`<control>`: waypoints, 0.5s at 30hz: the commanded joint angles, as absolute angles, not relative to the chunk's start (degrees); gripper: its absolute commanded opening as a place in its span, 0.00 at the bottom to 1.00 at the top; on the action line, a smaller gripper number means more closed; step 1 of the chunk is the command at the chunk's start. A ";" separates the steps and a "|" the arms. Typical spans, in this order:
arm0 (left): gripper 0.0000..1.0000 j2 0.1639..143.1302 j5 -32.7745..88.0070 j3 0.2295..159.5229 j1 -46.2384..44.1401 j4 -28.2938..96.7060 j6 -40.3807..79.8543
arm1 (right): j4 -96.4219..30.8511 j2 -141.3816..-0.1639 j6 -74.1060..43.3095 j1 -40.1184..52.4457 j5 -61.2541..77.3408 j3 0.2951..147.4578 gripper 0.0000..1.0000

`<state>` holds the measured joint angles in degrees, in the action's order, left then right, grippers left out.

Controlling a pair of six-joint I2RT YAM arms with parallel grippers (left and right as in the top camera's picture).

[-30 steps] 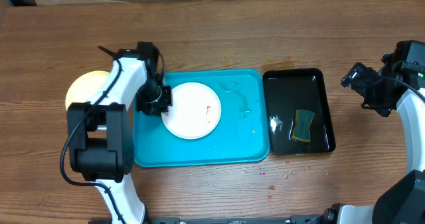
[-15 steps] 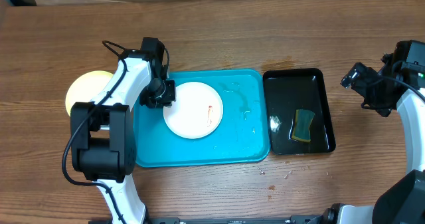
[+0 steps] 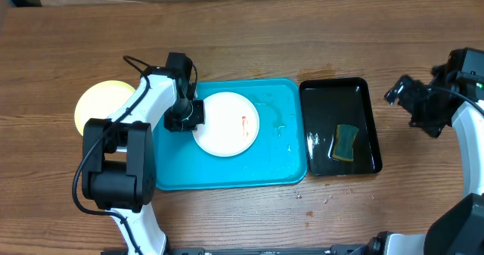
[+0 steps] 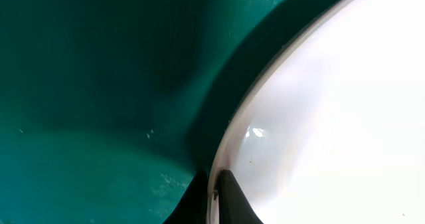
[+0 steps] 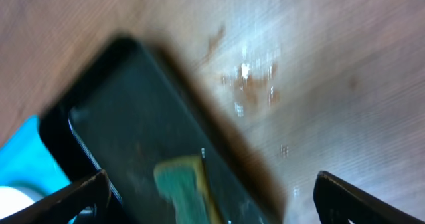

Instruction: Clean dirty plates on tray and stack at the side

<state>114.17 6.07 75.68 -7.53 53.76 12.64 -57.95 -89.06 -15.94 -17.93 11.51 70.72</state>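
Left gripper (image 3: 194,114) pinches rim of round white plate (image 3: 227,126) on cyan rectangular plastic tray (image 3: 280,161); right gripper (image 3: 397,88) spread open near table (image 3: 423,187) right edge.

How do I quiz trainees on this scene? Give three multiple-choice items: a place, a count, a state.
1. The green-yellow rectangular sponge lies: A on bare wood; B in a gripper; C in the glossy black rectangular tray.
2. How many round plates show? A one; B two; C three.
3. The left gripper is: A shut on the rim of the white round plate; B wide open; C out of view.
Answers: 1 C, it rests inside that tray. 2 B, white on the bright cyan plastic tray, pale yellow plate beside it. 3 A, its fingers pinch the rim.
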 commanded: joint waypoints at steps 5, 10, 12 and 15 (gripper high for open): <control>0.24 116.51 11.68 70.65 -8.08 55.22 15.22 | -67.61 -88.51 -9.98 -11.22 11.62 71.99 0.85; 0.25 116.51 9.21 70.65 -8.01 53.80 14.76 | -71.18 -88.64 -10.96 -1.48 9.02 71.94 0.80; 0.24 116.51 8.34 70.65 -8.01 52.36 14.79 | -71.26 -88.73 -14.59 2.44 5.19 71.13 0.80; 0.25 116.51 8.36 70.65 -7.94 50.72 14.79 | -70.22 -88.73 -20.27 6.70 -1.23 68.16 0.81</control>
